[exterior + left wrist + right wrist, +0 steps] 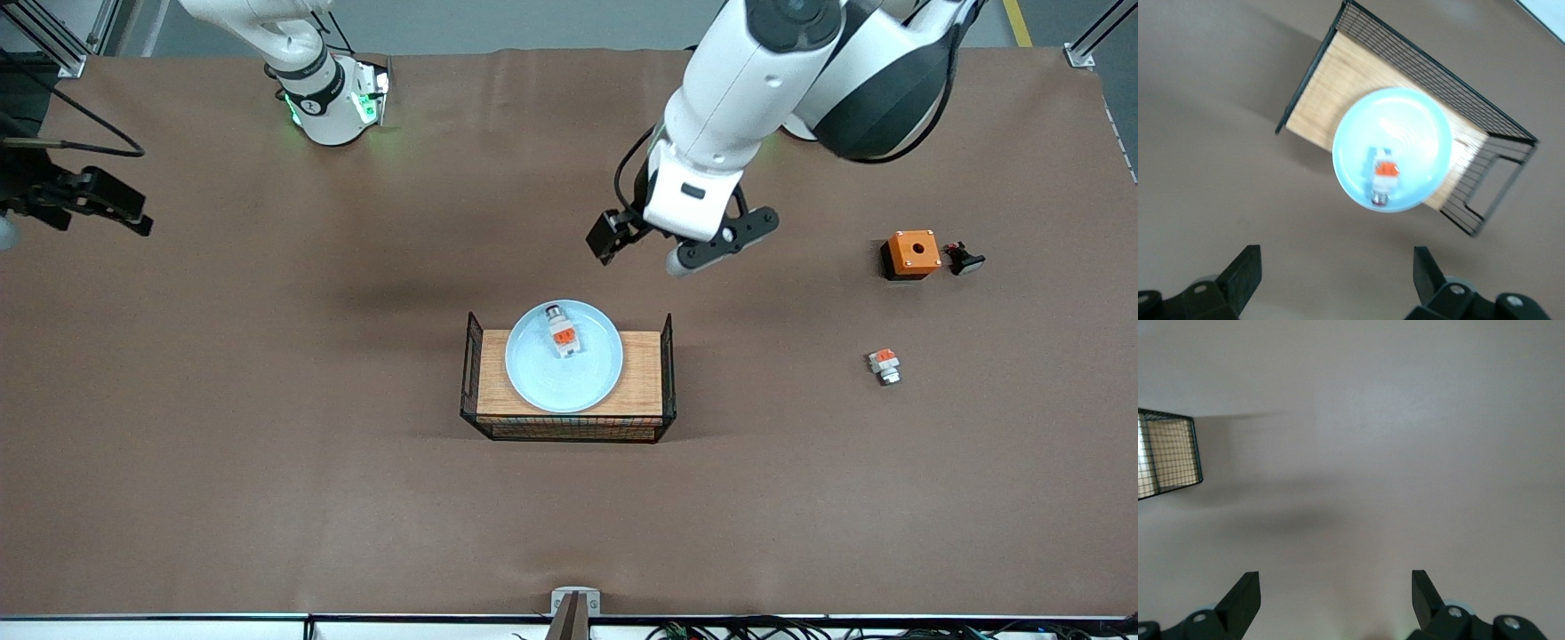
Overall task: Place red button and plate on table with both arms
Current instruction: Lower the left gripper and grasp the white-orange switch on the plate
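Note:
The pale-blue plate point(564, 378) rests on top of the wood-topped wire rack point(642, 373) in the middle of the brown table point(267, 462). The red button point(562, 332) lies on the plate, on the part nearest the robots. In the left wrist view the plate point(1411, 127) and the button point(1385, 177) both show. My left gripper point(722, 240) point(1337, 280) is open and empty, over bare table beside the rack, on the robots' side. My right gripper point(102, 203) point(1336, 600) is open and empty, over the right arm's end of the table.
An orange box with a hole point(911, 253), a small black part point(963, 259) and a shorter white-orange piece point(885, 365) lie toward the left arm's end. The rack has black wire end walls point(469, 364). Its corner shows in the right wrist view point(1165, 457).

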You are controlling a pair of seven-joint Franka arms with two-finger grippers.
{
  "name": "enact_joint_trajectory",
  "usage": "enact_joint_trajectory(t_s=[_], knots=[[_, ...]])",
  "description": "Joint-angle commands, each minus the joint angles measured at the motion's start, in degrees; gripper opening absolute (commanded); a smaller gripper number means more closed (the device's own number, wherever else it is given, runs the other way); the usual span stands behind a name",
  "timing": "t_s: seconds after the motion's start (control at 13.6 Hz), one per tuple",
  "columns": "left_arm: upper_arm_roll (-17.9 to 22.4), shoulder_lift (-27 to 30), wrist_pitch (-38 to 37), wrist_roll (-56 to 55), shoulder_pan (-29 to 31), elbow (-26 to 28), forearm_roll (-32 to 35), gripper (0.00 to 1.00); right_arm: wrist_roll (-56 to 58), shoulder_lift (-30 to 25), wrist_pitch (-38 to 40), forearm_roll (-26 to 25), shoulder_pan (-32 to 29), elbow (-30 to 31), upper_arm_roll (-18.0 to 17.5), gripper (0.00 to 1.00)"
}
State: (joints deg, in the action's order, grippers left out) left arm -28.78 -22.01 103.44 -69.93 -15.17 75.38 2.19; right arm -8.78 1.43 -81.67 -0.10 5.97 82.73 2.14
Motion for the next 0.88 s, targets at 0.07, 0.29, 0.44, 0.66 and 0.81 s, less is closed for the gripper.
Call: enact_joint_trajectory(t_s=[0.07,0.29,0.44,0.66,0.81], knots=[[0.3,-7.59,5.17,-2.57,-3.9,-2.17,6.85,1.0,-10.16,0.06,2.21,0.37,5.79,-0.64,0.06,1.0],[3.27,-11.55,11.15,-3.28,-7.49,-2.34,9.76,0.99,-17.49,0.15,2.48,0.98,8.87,-0.29,-0.03,1.0],[10.63,-13.05,12.13,-3.2,-14.24,-2.34,10.02,0.96,-18.28,0.15,2.66,0.98,11.77,0.06,0.06,1.0],[18.13,-15.16,13.54,-3.11,-21.56,-2.34,9.94,0.87,-26.09,1.2,2.48,0.98,13.71,0.33,0.06,1.0],[18.41,-16.91,15.99,-3.11,-22.1,-2.34,9.94,0.85,-26.64,1.9,2.57,0.98,14.07,0.59,-0.03,1.0]])
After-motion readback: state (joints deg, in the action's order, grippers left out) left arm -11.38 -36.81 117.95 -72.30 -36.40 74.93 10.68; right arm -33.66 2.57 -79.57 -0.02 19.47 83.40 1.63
